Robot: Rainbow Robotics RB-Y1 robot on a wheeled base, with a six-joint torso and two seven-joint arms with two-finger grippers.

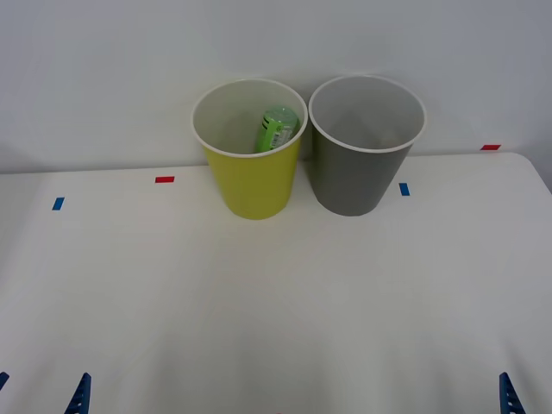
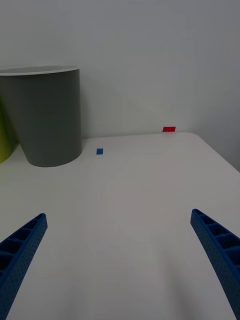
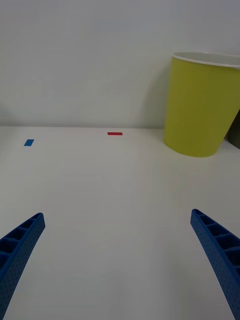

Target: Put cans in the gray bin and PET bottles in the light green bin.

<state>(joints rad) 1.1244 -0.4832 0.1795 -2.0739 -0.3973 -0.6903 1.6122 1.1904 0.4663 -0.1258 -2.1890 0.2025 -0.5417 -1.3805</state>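
Well beyond fingers (image 3: 22, 240), bottle (image 1: 276, 129) binned

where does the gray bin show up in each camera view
Front view: the round tapered dark-gray plastic bin with white rim stands right of centre at the table's far edge, beside the yellow-green plastic bin.
Right wrist view: upper left.
Left wrist view: a dark sliver at the right edge.
Shared landmark: the yellow-green bin.
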